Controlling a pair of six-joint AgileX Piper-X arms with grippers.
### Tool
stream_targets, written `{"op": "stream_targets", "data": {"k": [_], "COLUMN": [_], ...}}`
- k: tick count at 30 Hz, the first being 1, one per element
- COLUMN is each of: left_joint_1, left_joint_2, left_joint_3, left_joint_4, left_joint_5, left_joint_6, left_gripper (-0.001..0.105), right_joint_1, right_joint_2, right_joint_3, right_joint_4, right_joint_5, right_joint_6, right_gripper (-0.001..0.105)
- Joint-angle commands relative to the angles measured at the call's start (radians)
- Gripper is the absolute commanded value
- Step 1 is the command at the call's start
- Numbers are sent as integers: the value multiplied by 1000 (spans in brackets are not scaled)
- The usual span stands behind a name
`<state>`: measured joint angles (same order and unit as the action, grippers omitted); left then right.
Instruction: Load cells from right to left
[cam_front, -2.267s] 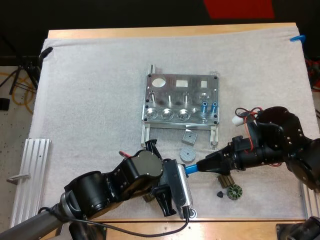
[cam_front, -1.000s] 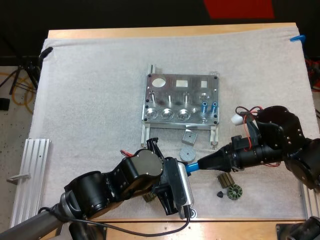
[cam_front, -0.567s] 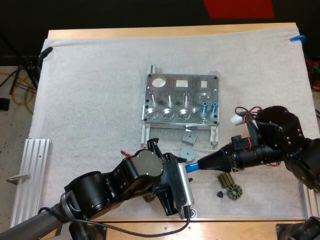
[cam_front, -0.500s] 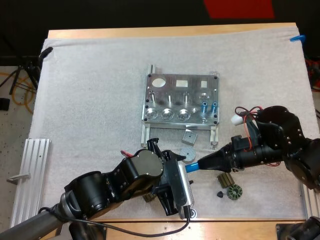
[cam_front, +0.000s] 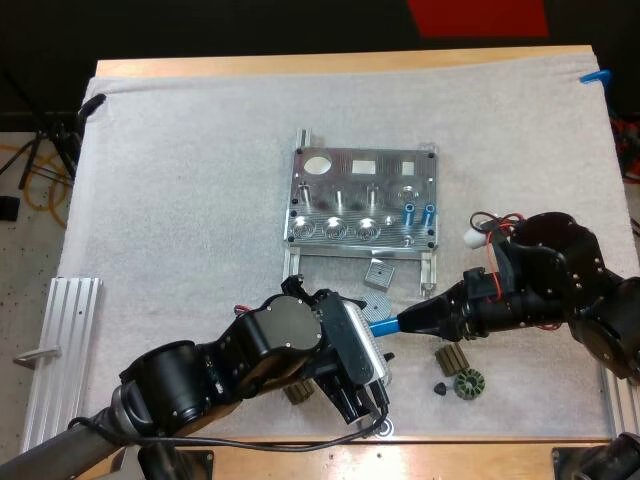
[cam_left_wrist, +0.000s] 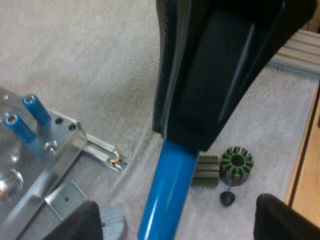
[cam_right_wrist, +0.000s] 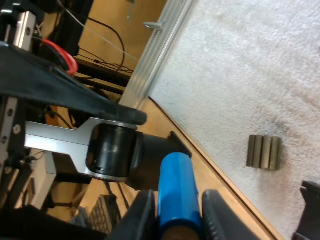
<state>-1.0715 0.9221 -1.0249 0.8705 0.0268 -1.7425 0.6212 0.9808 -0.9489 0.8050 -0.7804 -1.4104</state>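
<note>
Right hand (cam_front: 405, 322) is gripping a blue cylinder (cam_front: 383, 326);
left hand (cam_front: 362, 400) is hanging open just beside it, fingers (cam_left_wrist: 82, 225) standing apart.

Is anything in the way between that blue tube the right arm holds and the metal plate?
Yes. On the mat between the blue cylinder and the metal fixture lie a grey disc and a small grey block. Both lie low, so lifting over probably clears them. The open left gripper flanks its tip.

blue cylinder (cam_front: 385, 325) end hidden, (seemingly) behind left arm (cam_front: 280, 345)
</note>
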Motion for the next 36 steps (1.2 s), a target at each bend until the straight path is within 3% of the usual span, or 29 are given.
{"op": "stream_targets", "data": {"k": [1,6,9,16,24,28,36], "left_joint_1": [-5,-1,12,86,203,235,252], "left_joint_2": [-16,-71,-101,-103,-53,-14,55], "left_joint_3": [-8,-8,-8,-8,-8,-8,-8], "left_joint_4": [18,130,141,141,141,141,141], "left_joint_5": [-27,-190,-216,-225,-223,-178,-154], "left_joint_6": [-33,-116,-153,-275,-274,-272,-272], "left_gripper": [63,63,63,63,63,63,63], "right_joint_1": [1,1,1,1,1,1,1], "right_joint_2": [-1,-1,-1,-1,-1,-1,-1], "right_joint_3": [-2,-2,-2,-2,-4,-8,-72], "right_joint_4": [8,85,132,177,180,181,272], "right_joint_5": [13,103,138,203,248,258,406], "right_joint_6": [-30,-100,-146,-189,-210,-219,-316], "right_gripper": [8,8,8,8,8,8,8]}}
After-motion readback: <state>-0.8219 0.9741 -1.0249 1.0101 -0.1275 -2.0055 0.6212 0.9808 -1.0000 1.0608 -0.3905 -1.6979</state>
